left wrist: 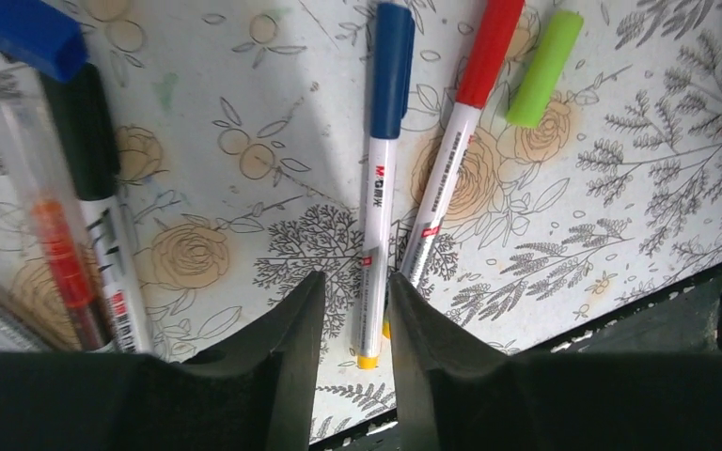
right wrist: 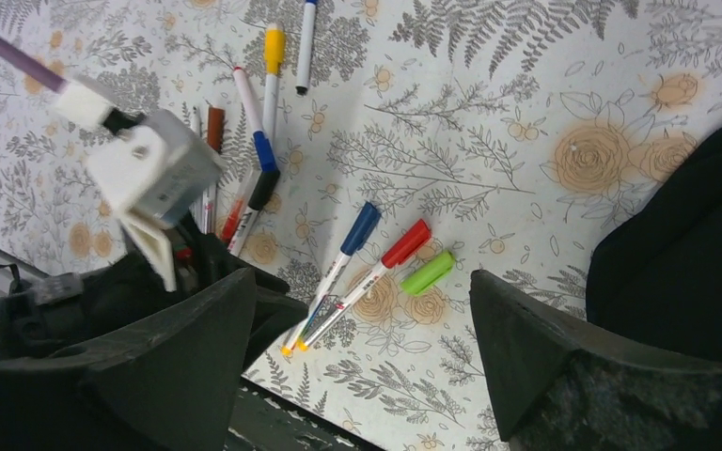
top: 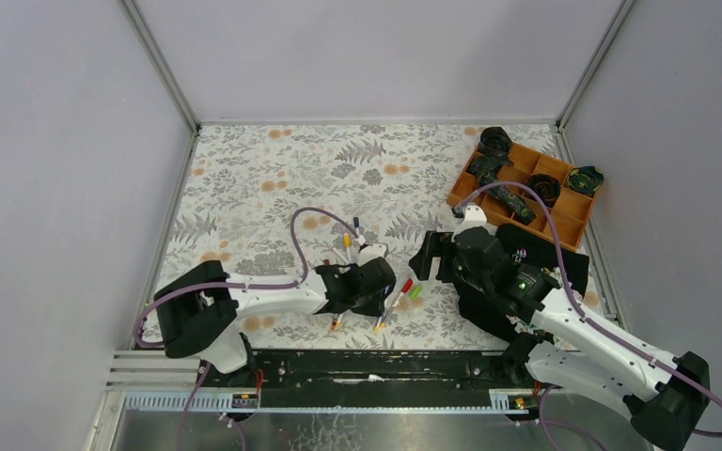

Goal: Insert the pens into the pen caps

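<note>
Left pincer (left wrist: 355, 287), slightly parted around the tail of a blue-capped pen (left wrist: 377, 216) lying on the table (left wrist: 244, 94), grips nothing, seemingly laying it beside the red-capped pen (left wrist: 444, 178); green cap (left wrist: 545, 68) at two o'clock; right pincer (right wrist: 362, 274) wide open, empty.

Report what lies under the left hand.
The blue-capped pen, its yellow end between the left hand's fingertips; the red-capped pen beside it. That pen's lower end is mostly covered by a finger.

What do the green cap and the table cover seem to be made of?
Green cap: likely plastic, smooth and slightly matte, one even bright colour. Table cover: a printed sheet, vinyl or cloth, unclear which; flat flower pattern, soft glare.
</note>
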Tool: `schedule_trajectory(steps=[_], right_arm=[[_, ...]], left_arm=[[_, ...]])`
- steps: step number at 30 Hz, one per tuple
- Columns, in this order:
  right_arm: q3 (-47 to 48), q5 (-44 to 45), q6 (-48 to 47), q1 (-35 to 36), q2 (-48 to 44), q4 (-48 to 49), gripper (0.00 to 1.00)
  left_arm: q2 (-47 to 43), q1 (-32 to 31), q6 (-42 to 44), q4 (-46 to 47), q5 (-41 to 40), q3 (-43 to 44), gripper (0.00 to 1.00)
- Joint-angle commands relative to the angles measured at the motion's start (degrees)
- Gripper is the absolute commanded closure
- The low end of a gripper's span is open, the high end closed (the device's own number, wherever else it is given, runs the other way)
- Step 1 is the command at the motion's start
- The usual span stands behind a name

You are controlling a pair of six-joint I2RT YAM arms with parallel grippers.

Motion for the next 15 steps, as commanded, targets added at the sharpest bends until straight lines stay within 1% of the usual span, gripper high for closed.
schedule_trajectory(steps=[1,3,4,8,11,13,15], right_arm=[[-0.47,1.35,1.45,0.21,0.83,-1.52,0.12],[-0.86,1.09,1.98,0.23,1.53,-1.86,0.13],[-1.23,0.85,2.32,0.23,1.79,-1.89,0.13],[-1.84,-0.26,3.24,0.21,2.64,-1.3,0.14],[-1.83,-0.95,3.64,0.23,3.17,-0.83,0.15],[-1.84,-1.18,3.77,0.23,3.36,-0.75,0.16],[-1.85,-1.21,3.96,0.18,3.39,-0.69,0.16]], left_arm=[[-4.86,0.01,-2.09,-4.47,-9.58,1.85,0.68],[-8.16,1.55,-4.29,-7.32,-13.11,1.12,0.68],[-10.43,3.42,-6.0,-9.15,-14.16,-0.01,0.68],[-17.55,10.2,-10.43,-12.69,-15.51,-5.35,0.68],[-21.22,15.36,-10.46,-13.98,-14.51,-8.48,0.67],[-21.78,18.42,-9.29,-14.22,-13.68,-9.39,0.67],[-21.52,19.88,-7.86,-14.19,-13.42,-9.41,0.68]])
